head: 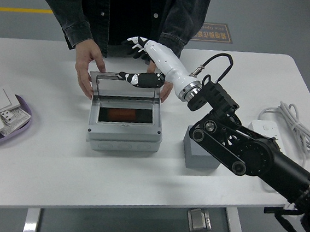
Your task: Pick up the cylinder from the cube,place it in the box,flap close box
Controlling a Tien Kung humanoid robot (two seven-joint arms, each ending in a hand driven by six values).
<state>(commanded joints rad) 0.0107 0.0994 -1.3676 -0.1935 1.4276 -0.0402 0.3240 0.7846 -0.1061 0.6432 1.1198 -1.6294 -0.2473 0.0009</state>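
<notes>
Orange cylinder (pixel 123 114) inside grey box (pixel 122 137)

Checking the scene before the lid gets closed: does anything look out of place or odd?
Nothing is spilled or damaged. The orange cylinder lies inside the box, lid still up. One oddity: a person's hands grip the lid's sides, right where the right hand hovers open above it.

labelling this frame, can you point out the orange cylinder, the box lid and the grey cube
orange cylinder (pixel 125 115): head view, on its upper side, lying inside the box.
box lid (pixel 126 86): head view, middle of the raised lid's inner face.
grey cube (pixel 200 154): head view, on its top face, right of the box.
</notes>
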